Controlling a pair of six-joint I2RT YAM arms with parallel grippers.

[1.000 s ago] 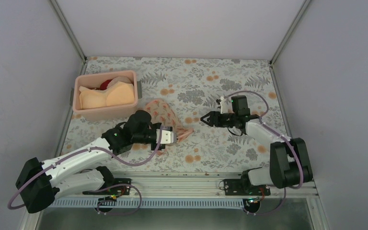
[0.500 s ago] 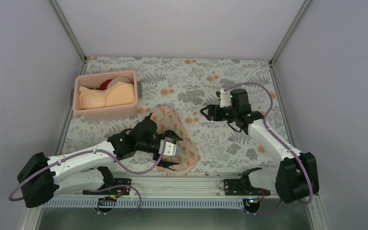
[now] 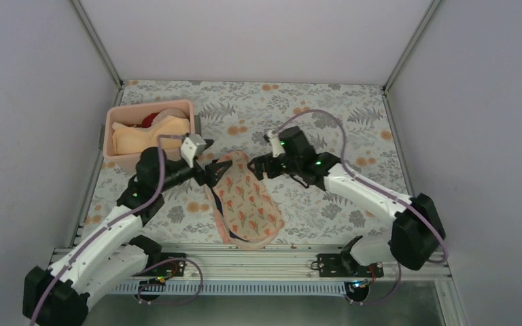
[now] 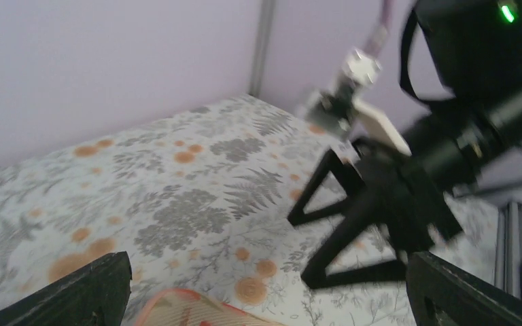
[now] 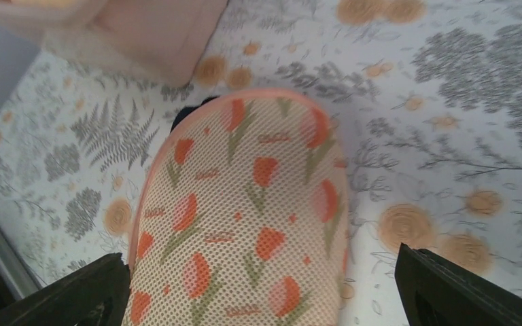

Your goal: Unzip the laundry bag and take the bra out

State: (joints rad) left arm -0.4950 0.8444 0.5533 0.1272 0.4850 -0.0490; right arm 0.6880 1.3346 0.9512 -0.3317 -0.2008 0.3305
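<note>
**A:** Top view first: floral table (image 3: 326,115), grey walls. Where's the bag?

**B:** The bag (image 3: 248,200) lies flat, running from mid-table toward the near edge. My left gripper (image 3: 212,171) and right gripper (image 3: 258,165) flank its far end, both spread and holding nothing. The bin (image 3: 146,161) sits back left.

**A:** Left wrist?

**B:** My fingers (image 4: 75,299) stand wide. The right gripper faces me, with the bag's tip just below.

**A:** Right wrist?

**B:** Fingers wide over the mesh. A dark patch (image 5: 189,112) shows at the bag's rim; I can't tell what it is.

**A:** Progress?

**B:** A peach bra is in sight, in the bin. I can't tell whether the zip is open.
</note>
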